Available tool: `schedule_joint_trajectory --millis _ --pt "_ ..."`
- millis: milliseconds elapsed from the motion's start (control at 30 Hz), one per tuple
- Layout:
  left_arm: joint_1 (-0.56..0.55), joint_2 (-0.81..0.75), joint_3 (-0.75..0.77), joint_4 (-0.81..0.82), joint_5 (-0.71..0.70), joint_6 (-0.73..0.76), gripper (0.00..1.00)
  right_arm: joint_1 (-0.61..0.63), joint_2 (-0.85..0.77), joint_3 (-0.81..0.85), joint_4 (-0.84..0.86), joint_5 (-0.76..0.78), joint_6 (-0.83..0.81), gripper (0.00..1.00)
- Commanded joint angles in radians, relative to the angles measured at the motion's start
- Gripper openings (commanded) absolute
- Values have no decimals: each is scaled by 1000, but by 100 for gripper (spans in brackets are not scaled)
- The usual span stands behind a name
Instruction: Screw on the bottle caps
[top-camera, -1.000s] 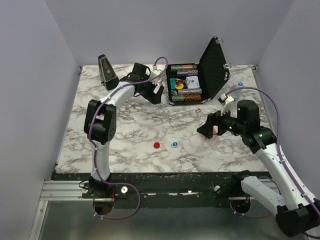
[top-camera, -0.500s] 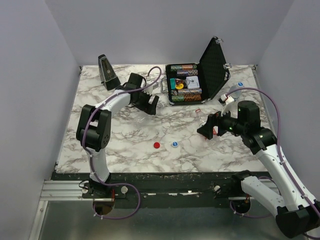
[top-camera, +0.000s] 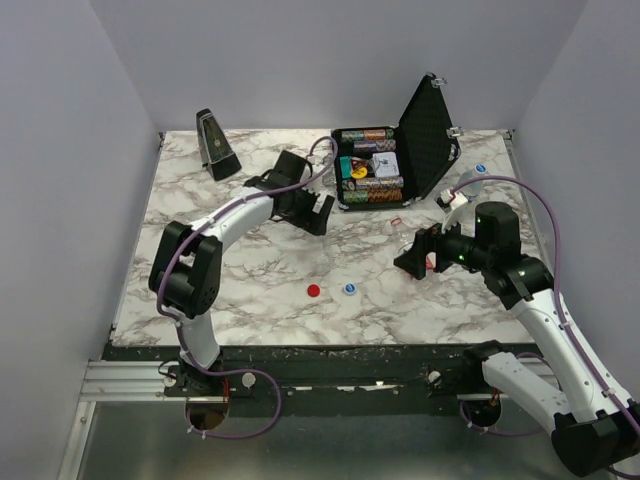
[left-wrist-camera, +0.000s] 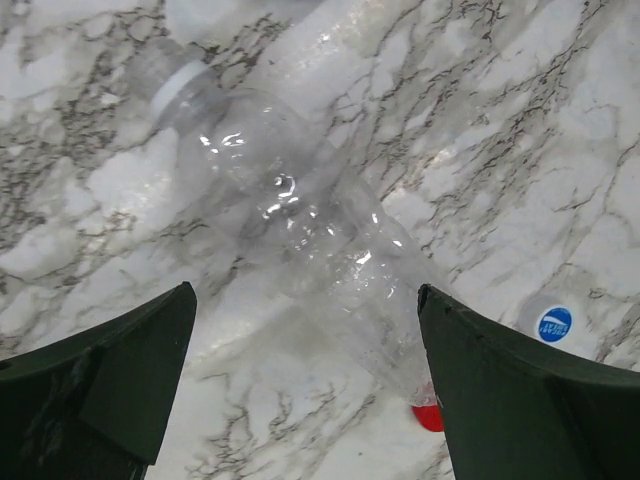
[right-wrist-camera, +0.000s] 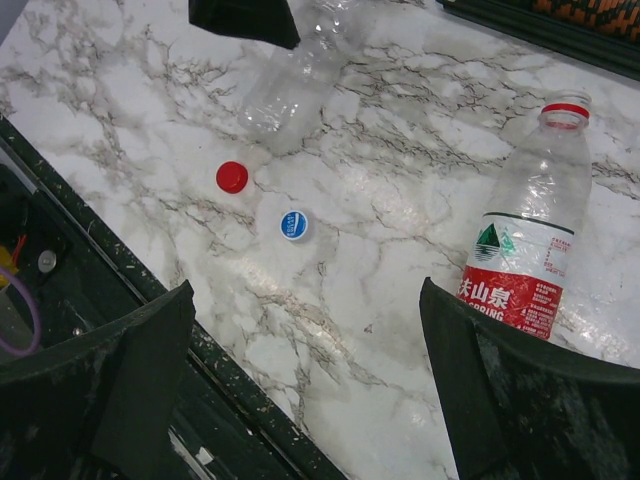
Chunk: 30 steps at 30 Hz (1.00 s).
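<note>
- On the left, the left gripper (top-camera: 306, 206) has slid a bit nearer, over the lying bottle (left-wrist-camera: 300, 240), jaws wide apart; it looks set to grab it.
- Mid-front, the red cap (top-camera: 313, 290) and 1 blue cap (top-camera: 350, 288) lie loose.
- At right, the right gripper (top-camera: 411, 262) hangs wide apart by another lying bottle (right-wrist-camera: 520, 250).

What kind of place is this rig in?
Probably a lab robot test cell, not a home: marble-print table boxed in by plain grey walls, with unrelated props like a metronome and poker-chip case.
</note>
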Motion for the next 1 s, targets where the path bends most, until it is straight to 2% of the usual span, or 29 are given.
schedule_joint_trajectory --millis 0,133,233,367,833,967 --pt "-105 54 36 -27 -156 -229 99 9 -5 -13 21 -4 -18 100" --pt "-165 69 28 1 -295 -387 99 9 -5 -10 16 1 -21 100" --pt "-182 83 25 -10 -404 -465 94 9 -11 -11 13 6 -24 100" --pt "-183 80 4 22 -480 -502 88 9 -14 -17 13 13 -28 100" --pt "-183 180 68 34 -517 -530 88 9 -32 -28 18 22 -34 100" --pt "-183 181 56 28 -521 -524 82 9 -32 -26 16 26 -36 100"
